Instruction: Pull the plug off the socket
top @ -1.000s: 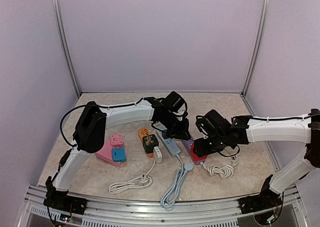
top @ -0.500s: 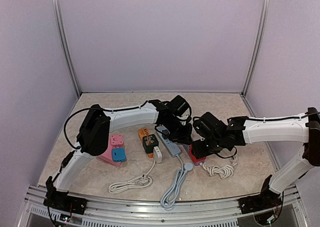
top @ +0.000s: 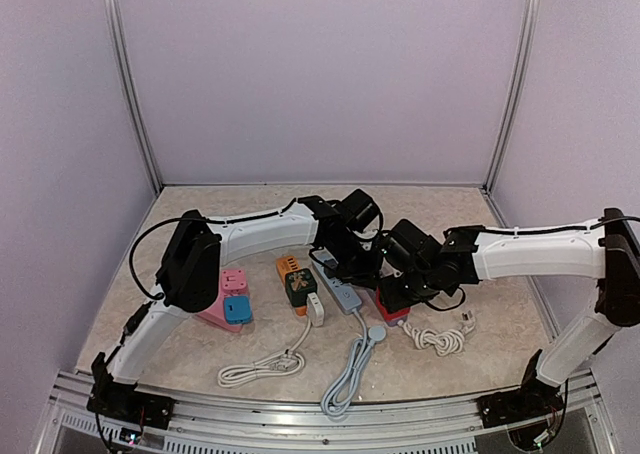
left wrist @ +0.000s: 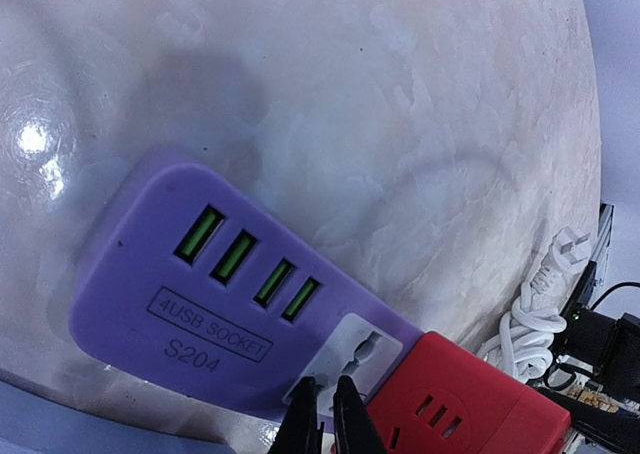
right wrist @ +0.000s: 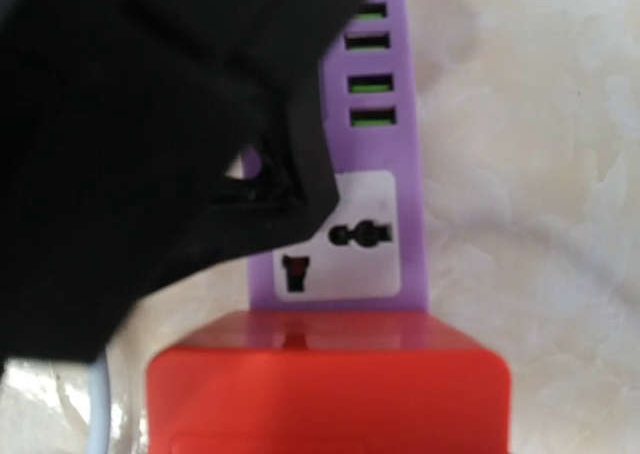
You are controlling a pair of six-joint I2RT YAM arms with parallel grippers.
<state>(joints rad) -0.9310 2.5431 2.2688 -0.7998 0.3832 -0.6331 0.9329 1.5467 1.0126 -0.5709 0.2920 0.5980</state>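
Observation:
A purple socket strip (left wrist: 200, 284) with green USB ports lies on the table; it also shows in the right wrist view (right wrist: 385, 104). A red plug block (left wrist: 460, 404) sits at its end, seen large in the right wrist view (right wrist: 330, 394) and small in the top view (top: 392, 312). My left gripper (left wrist: 322, 419) has its tips together, resting on the strip's white outlet face beside the red plug; from above it (top: 365, 269) covers the strip. My right gripper (top: 398, 296) is right over the red plug; its fingers do not show.
A blue-grey power strip (top: 340, 292) with its cable lies left of the purple one. Further left are a dark adapter (top: 300, 286) on an orange strip, a white plug (top: 315, 307) and a pink socket (top: 222, 299). A coiled white cable (top: 440, 339) lies right. My left arm (right wrist: 150, 124) blocks the right wrist view's upper left.
My right gripper has stayed over the red plug. My left gripper has shifted slightly down onto the purple strip. The strip and plug have not visibly moved.

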